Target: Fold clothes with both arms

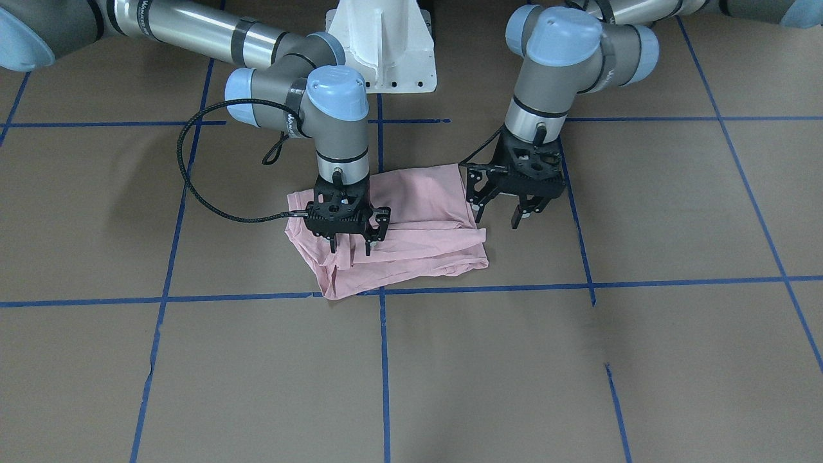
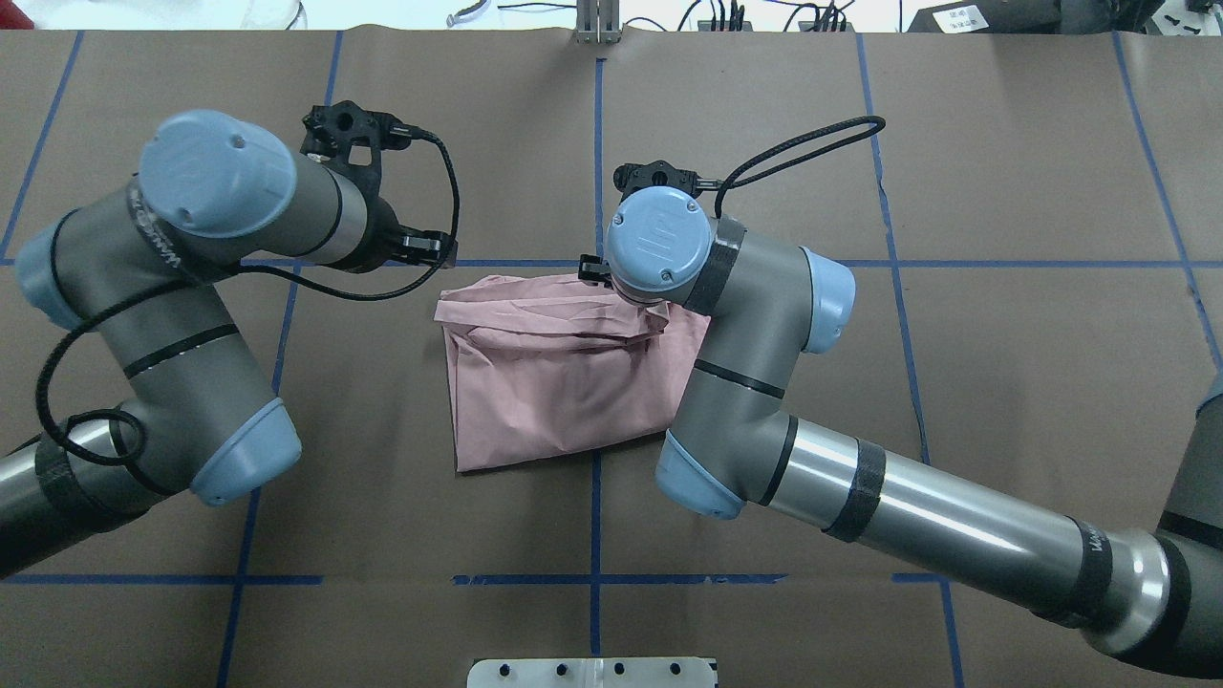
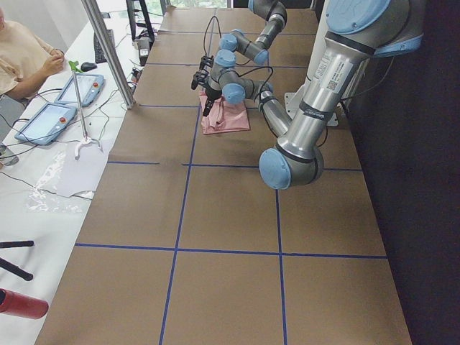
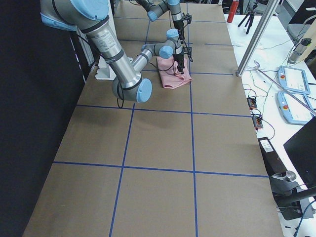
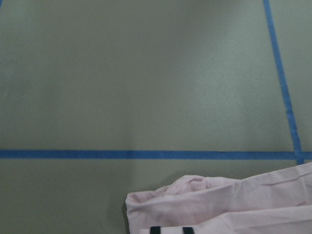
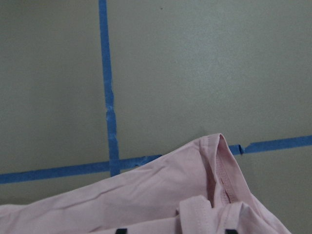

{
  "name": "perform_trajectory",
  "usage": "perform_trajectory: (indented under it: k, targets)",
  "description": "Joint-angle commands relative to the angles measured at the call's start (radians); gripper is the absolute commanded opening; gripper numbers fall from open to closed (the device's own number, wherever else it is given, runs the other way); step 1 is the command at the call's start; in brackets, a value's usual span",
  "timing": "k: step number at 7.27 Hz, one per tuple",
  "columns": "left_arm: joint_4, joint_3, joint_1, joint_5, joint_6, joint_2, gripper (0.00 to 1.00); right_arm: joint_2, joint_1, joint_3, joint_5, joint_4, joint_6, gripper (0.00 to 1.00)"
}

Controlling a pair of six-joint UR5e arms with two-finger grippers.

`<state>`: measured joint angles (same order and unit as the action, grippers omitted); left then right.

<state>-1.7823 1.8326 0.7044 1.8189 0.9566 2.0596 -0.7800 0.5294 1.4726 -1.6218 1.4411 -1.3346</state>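
Left gripper hovers spread and empty, just off the folded pink T-shirt mid-table. The right gripper stands spread over its far-side edge. Both should likely let the shirt lie and move away.

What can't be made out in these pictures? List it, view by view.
T-shirt: its inner layers, hidden by the folds in every view.
Right gripper: hidden under the right arm in the overhead view; whether its jaws pinch cloth is unclear from the front.
Left gripper: jaws cut off by the bottom edge of its wrist view.
Side views: both grippers too small to judge.
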Motion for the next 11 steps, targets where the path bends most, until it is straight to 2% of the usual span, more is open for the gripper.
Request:
perform_trajectory:
  k: [1, 2, 3, 4, 5, 7, 8, 9, 10, 11]
  targets:
    - [0.001, 0.036, 0.020, 0.030, -0.024, -0.021, 1.00, -0.013, 0.001, 0.047, -0.023, 0.010, 0.017, 1.00]
    - [0.010, 0.060, 0.021, 0.033, -0.027, -0.022, 1.00, -0.009, 0.003, 0.081, -0.027, 0.081, 0.056, 1.00]
    - [0.047, 0.104, 0.026, 0.036, -0.035, -0.027, 1.00, -0.010, 0.006, 0.198, -0.036, 0.237, 0.134, 1.00]
    - [0.142, 0.155, 0.038, 0.036, -0.097, -0.027, 1.00, -0.037, 0.082, 0.294, -0.131, 0.349, 0.215, 1.00]
    - [0.265, 0.231, 0.116, 0.048, -0.280, -0.057, 1.00, -0.123, 0.210, 0.375, -0.267, 0.382, 0.368, 1.00]
    - [0.325, 0.264, 0.363, 0.185, -0.704, -0.181, 1.00, -0.366, 0.453, 0.498, -0.346, 0.384, 0.759, 1.00]
    - [0.327, 0.254, 0.509, 0.286, -0.869, -0.235, 1.00, -0.486, 0.583, 0.502, -0.419, 0.378, 0.939, 1.00]
    - [0.314, 0.238, 0.611, 0.401, -0.883, -0.302, 1.00, -0.615, 0.692, 0.502, -0.478, 0.371, 1.095, 1.00]
    - [0.313, 0.237, 0.647, 0.405, -0.883, -0.323, 1.00, -0.731, 0.771, 0.493, -0.487, 0.371, 1.226, 1.00]
    - [0.314, 0.231, 0.661, 0.405, -0.877, -0.379, 1.00, -0.801, 0.863, 0.480, -0.492, 0.371, 1.353, 1.00]
